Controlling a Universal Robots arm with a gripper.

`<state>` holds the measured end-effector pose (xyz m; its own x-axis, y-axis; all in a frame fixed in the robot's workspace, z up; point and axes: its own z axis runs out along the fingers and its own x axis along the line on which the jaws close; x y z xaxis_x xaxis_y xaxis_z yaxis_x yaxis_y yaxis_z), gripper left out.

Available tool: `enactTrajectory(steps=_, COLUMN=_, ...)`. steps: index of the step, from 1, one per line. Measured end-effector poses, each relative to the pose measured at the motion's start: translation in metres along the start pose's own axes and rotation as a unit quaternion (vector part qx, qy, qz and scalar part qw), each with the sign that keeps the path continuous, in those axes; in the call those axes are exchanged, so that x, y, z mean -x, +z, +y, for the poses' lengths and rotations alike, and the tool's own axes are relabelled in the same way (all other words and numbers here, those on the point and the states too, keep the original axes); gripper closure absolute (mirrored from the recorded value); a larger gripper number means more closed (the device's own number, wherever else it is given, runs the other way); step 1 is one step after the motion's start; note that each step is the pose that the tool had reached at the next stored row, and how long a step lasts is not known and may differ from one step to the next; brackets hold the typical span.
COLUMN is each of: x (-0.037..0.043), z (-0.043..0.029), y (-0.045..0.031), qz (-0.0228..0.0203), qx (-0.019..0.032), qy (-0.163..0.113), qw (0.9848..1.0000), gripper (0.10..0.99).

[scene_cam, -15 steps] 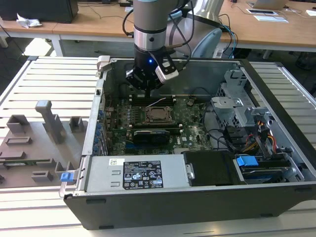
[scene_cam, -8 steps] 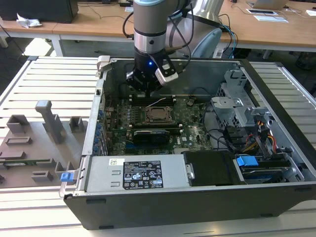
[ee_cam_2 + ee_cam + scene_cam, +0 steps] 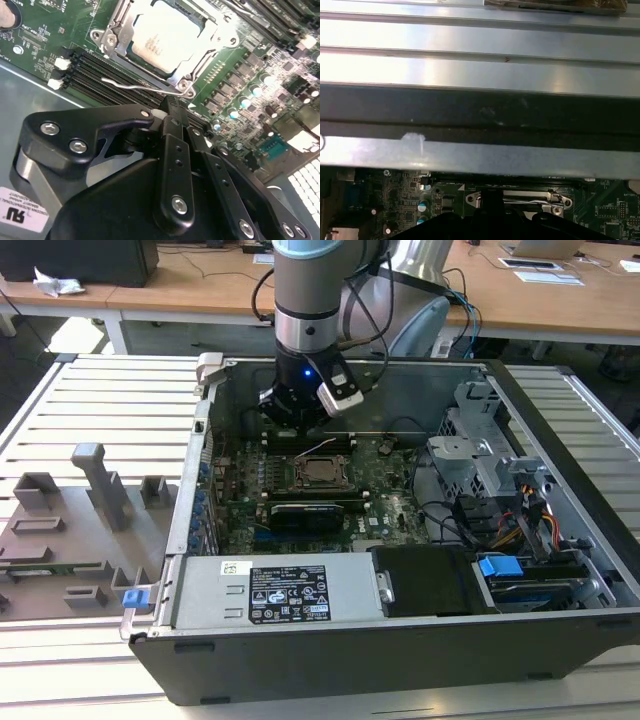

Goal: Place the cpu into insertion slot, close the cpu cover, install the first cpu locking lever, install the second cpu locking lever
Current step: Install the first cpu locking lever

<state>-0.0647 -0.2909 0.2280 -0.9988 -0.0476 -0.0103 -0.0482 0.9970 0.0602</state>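
A robotics lab or workshop: a robot arm [image 3: 310, 300] stands over an opened desktop computer case [image 3: 350, 665] on a slatted aluminium tabletop [image 3: 100, 390], with grey fixture blocks [image 3: 70, 530] beside it. Behind are wooden tabletops [image 3: 590, 310] with papers [image 3: 545, 275].

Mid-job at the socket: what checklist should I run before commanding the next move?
1. cpu seated flat in the insertion slot: ok.
2. cpu cover down over the cpu: ok.
3. locking lever along the slot's near edge hooked under its catch: cannot tell.
4. gripper positioned at that lever: ok, right beside it in the second wrist view.
5. Contact between gripper and lever: cannot tell.
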Motion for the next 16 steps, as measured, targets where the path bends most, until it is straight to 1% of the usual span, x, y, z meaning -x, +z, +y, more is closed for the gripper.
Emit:
enactTrajectory(steps=1, x=0.0025, z=0.0016, y=0.0016, qz=0.0000, qx=0.0000, qy=0.000, qw=1.0000, gripper=0.980)
enactTrajectory(steps=4, x=0.0062, z=0.0042, y=0.0039, qz=0.0000, qx=0.0000, qy=0.000, qw=1.0000, gripper=0.980)
enactTrajectory(steps=7, x=0.0125, z=0.0056, y=0.0065, qz=0.0000, qx=0.0000, qy=0.000, qw=1.0000, gripper=0.980)
enactTrajectory(steps=11, x=0.0194, z=0.0062, y=0.0089, qz=0.0000, qx=0.0000, qy=0.000, qw=1.0000, gripper=0.980)
enactTrajectory(steps=16, x=0.0308, z=0.0061, y=0.0122, qz=0.0001, qx=0.0000, qy=0.000, qw=1.0000, gripper=0.980)
